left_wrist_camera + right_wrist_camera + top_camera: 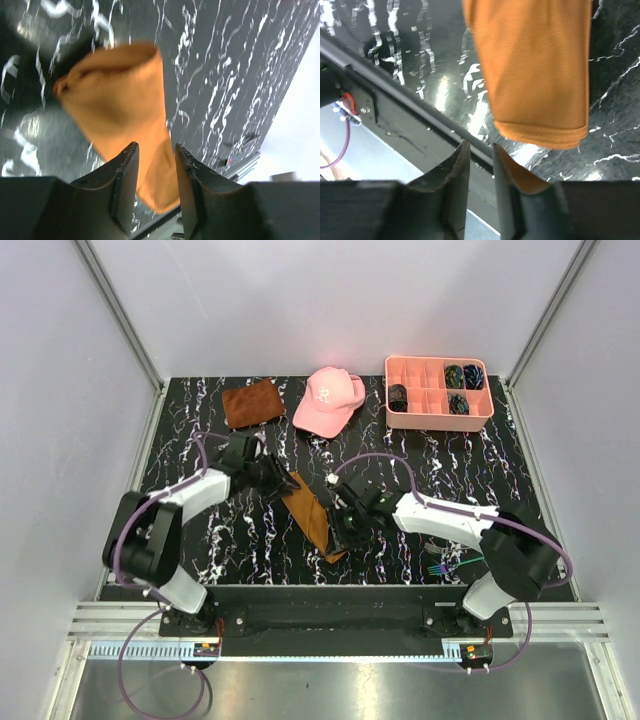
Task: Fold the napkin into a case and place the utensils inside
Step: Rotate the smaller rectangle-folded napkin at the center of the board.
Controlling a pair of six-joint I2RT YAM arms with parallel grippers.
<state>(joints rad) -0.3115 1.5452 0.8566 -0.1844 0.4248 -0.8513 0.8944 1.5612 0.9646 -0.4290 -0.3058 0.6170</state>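
The napkin point(310, 515) lies folded into a narrow, long orange-brown case running diagonally across the middle of the black marbled table. My left gripper point(278, 480) hovers at its far end. In the left wrist view the case point(125, 95) stretches away beyond the gripper point(155, 147), whose jaws stand apart with nothing between them. My right gripper point(345, 530) is at the case's near right side. In the right wrist view it point(479, 145) is narrowly open and empty, just past the hemmed end of the case point(535, 75). The utensils point(438, 566) lie by the right arm's base.
At the back stand a pink cap point(328, 400), a smaller rust-brown cloth point(252, 402) and a pink compartment tray point(438, 421) with dark items. A small white cable plug on my right gripper shows near the case. The table's front rail point(405, 95) runs close to the right gripper.
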